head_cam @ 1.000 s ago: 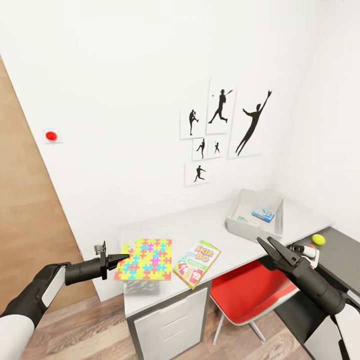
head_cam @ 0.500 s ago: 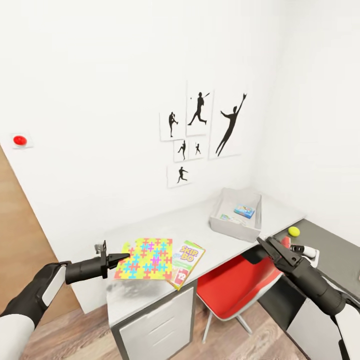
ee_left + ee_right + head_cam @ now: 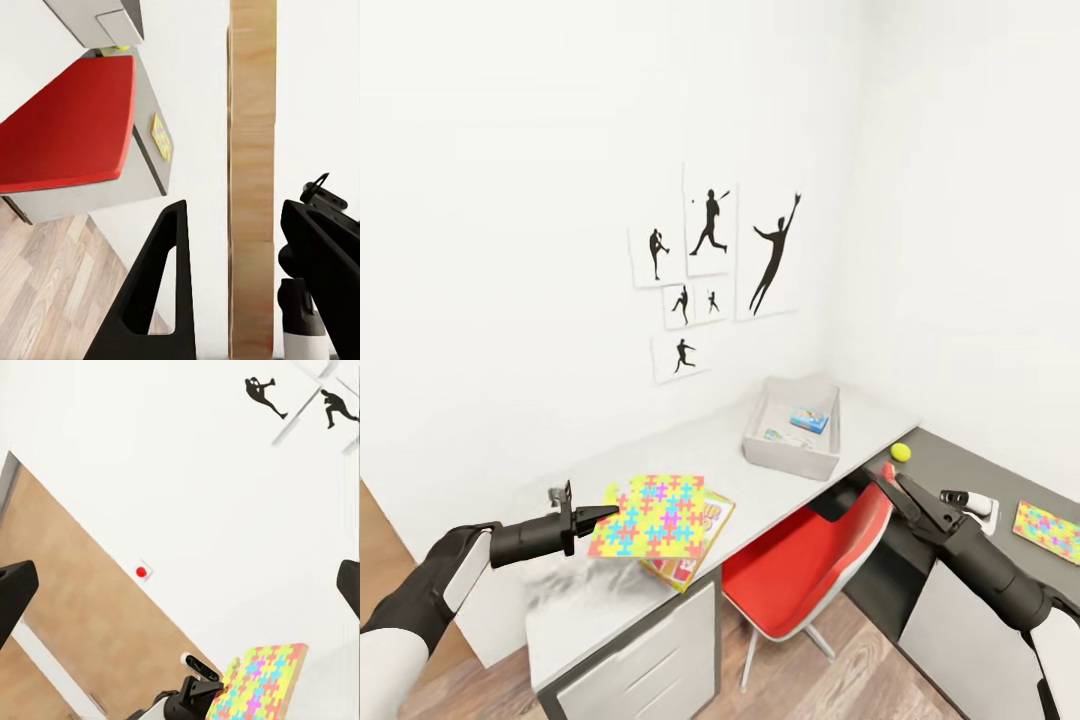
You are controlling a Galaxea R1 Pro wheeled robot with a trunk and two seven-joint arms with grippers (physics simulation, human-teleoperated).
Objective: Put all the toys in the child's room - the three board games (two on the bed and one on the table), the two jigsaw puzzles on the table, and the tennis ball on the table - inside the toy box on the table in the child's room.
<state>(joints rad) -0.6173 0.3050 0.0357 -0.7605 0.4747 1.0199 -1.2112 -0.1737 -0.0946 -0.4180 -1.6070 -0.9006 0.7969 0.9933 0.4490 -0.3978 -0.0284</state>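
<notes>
We face the corner of the child's room (image 3: pixel 510 150), its white wall hung with baseball-player posters (image 3: pixel 710 260), and under them the long table (image 3: pixel 600 590), the largest thing before us, with a red chair (image 3: pixel 800 570) tucked against it. At the table's far end sits the toy box (image 3: pixel 785 462), open-topped so things can simply be dropped in; a small blue board game (image 3: pixel 809 419) already lies inside. Our left gripper (image 3: pixel 600 517) has its fingers clamped on the edge of one jigsaw puzzle (image 3: pixel 652 516), carrying it level above the table (held flat, we judge, so it can slide over the box's low wall), and it partly covers the SKIP-BO game (image 3: pixel 695 545) lying beneath. The second jigsaw puzzle (image 3: pixel 1048 531) rests on the lower dark section. Our right gripper (image 3: pixel 892 484) hangs over the chair holding nothing, fingers spread apart. Smallest, the tennis ball (image 3: pixel 901 452) sits on the dark section near the box.
</notes>
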